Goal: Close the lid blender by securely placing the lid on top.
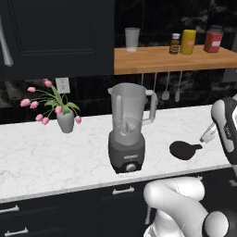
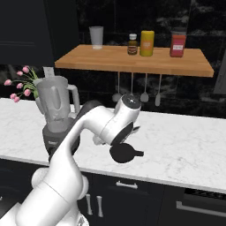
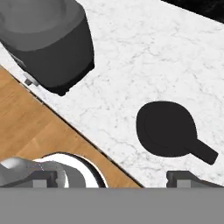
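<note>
Stretching across the whole scene, the white marble counter (image 1: 41,157) carries everything in play, with a wooden shelf (image 1: 157,59) of bottles and a cup fixed above it. In the left base view the blender (image 1: 127,127) stands near the middle of the counter, its jar mouth uncovered, which suggests the task has barely begun. At its 9 o'clock is a vase of pink tulips (image 1: 65,118), well apart. At its 3 o'clock the lid (image 1: 183,150) lies flat on the marble, tab pointing away from the blender, near the front edge and within easy reach.

Seen from the hand camera, the pincer (image 3: 116,177) hangs above the counter with its jaws spread as wide as they go and nothing between them; the lid (image 3: 166,129) sits just ahead of the tips, slightly toward the right one, so this reads as lining up for a pick.

Hard to judge: how high the tips are above the lid. In the right base view the arm's wrist hides the pincer, and the lid (image 2: 123,153) shows just beneath it.
</note>
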Robot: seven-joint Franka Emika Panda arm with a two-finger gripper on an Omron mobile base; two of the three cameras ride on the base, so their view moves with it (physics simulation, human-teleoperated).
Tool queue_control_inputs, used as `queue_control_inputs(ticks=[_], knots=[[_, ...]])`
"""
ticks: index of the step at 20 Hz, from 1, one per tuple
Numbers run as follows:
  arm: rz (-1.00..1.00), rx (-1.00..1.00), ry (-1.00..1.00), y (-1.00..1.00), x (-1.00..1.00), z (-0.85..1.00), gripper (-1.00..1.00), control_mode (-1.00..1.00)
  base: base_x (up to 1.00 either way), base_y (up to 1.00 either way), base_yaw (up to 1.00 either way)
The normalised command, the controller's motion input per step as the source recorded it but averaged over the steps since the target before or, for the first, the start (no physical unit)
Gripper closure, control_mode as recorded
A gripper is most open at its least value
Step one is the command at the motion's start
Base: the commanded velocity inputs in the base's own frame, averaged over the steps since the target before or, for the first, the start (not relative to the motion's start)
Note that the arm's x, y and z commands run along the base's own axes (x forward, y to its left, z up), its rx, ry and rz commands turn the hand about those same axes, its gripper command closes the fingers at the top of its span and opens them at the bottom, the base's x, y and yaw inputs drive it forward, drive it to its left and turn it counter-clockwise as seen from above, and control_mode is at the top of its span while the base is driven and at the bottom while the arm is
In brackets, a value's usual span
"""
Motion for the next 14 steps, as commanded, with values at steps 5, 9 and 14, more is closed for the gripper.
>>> queue_control_inputs(ticks=[5, 9, 14], knots=[[0.57, -0.19, 0.0, -0.44, 0.0, -0.34, -1.0, -1.0, 0.0, 0.0, 0.0], [0.53, -0.06, -0.03, -0.65, 0.04, -0.33, -1.0, -1.0, 0.0, 0.0, 0.0], [0.38, 0.01, -0.16, -0.31, 0.18, -0.41, -1.0, -1.0, 0.0, 0.0, 0.0]])
